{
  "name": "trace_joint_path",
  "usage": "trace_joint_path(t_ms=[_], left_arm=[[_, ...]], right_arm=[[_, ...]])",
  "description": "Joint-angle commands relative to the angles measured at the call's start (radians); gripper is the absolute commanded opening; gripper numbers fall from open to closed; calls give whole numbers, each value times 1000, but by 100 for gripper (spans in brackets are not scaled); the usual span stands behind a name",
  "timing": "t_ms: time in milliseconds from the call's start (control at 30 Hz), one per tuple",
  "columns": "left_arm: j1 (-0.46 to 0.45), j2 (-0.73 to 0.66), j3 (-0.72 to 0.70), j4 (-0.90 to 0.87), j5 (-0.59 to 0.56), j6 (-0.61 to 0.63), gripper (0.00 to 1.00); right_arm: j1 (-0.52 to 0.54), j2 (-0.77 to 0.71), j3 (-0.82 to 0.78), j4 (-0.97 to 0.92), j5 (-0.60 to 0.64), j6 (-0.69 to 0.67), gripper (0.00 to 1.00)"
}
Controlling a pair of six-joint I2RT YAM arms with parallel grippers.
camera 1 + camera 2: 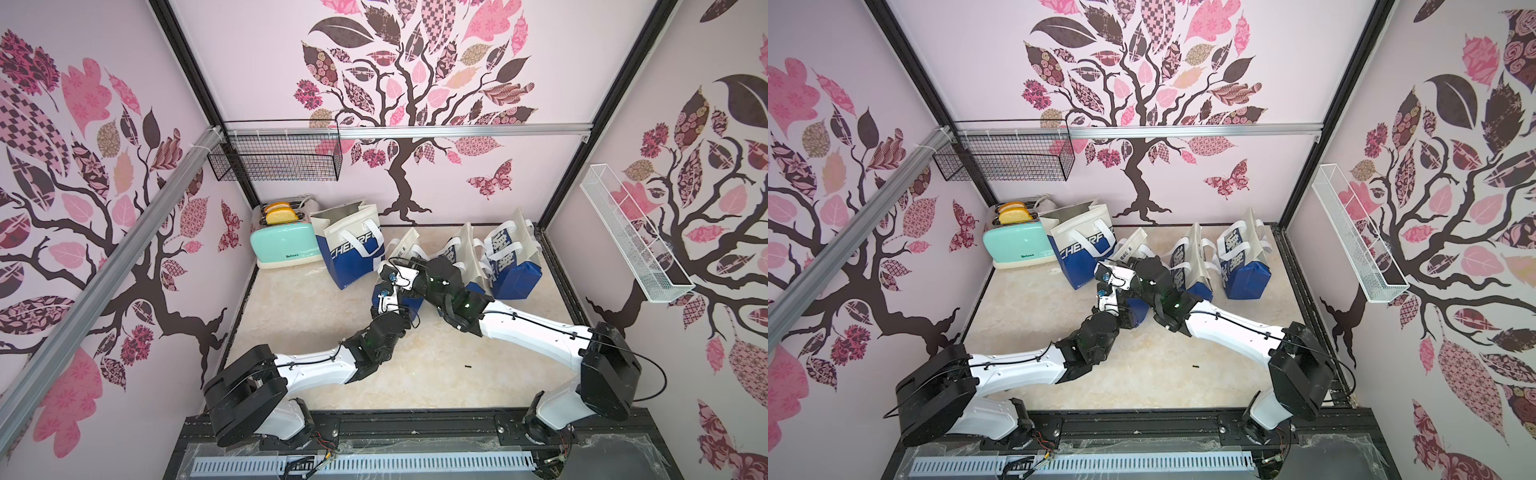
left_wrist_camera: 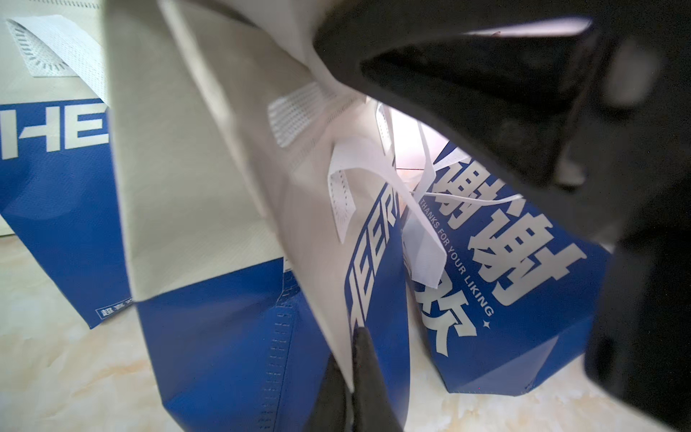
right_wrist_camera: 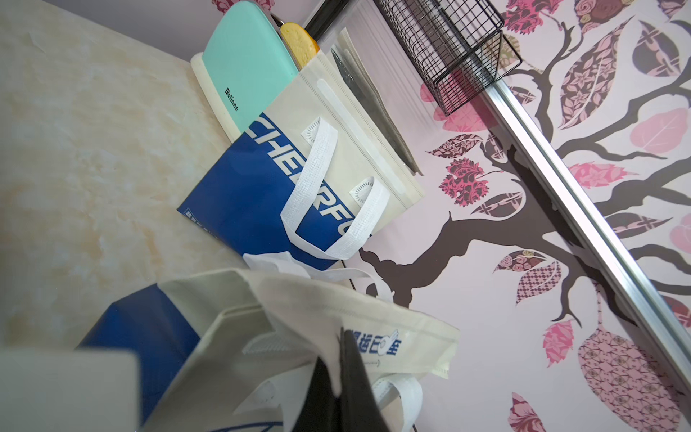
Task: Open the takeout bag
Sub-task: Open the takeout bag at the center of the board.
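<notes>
The takeout bag (image 1: 405, 245) is cream on top and blue below, and stands mid-table between other bags. In the left wrist view its cream side panel (image 2: 209, 168) runs down into my left gripper (image 2: 349, 359), which is shut on the fabric's edge. The right wrist view shows the bag's upper rim (image 3: 299, 306) with blue printing. My right gripper (image 3: 334, 362) is shut on a fold of that rim. The rim is spread a little, showing the inner lining. In both top views the two wrists meet over this bag and hide the fingertips.
A larger open bag (image 1: 351, 249) stands just left, with a mint toaster (image 1: 284, 245) holding bread to the left of it. Two more bags (image 1: 457, 253) (image 1: 513, 266) stand to the right. A black wire basket (image 1: 276, 156) and a white wire basket (image 1: 631, 237) hang on the walls.
</notes>
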Motion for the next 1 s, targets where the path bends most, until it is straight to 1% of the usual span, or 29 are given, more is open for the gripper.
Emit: trace_joint_path(t_ms=[0,200,300,433,533,567,600,633,667,700,767,867,933,967], left_arm=[[-6,-23,22,-233,-12,-30,0],[-3,-42,43,-394,-41,-81,0],[1,-43,48,-431,-23,-95,0],[8,-54,43,-439,0,-101,0],[12,-69,44,-433,8,-79,0],[14,-76,44,-431,7,-76,0],[17,-84,42,-426,12,-74,0],[20,-92,41,-420,17,-71,0],[21,-99,41,-417,22,-66,0],[23,-103,43,-417,28,-64,0],[26,-110,45,-420,37,-64,0],[29,-116,39,-422,45,-74,0],[31,-122,34,-423,50,-78,0],[31,-122,32,-422,50,-81,0]], right_arm=[[6,-2,95,20,61,-110,0],[33,21,201,-30,74,-176,0],[38,34,271,-73,63,-191,0],[38,48,341,-123,40,-185,0],[38,55,346,-137,38,-127,0],[37,56,337,-147,36,-105,17],[36,55,313,-143,37,-78,36],[33,54,288,-134,40,-48,49],[32,51,256,-122,51,-18,60],[30,46,225,-96,72,12,66],[22,35,164,-40,115,87,68],[-4,-2,108,-32,155,216,70],[-33,-42,75,-48,117,307,70],[-51,-62,57,-69,74,342,69]])
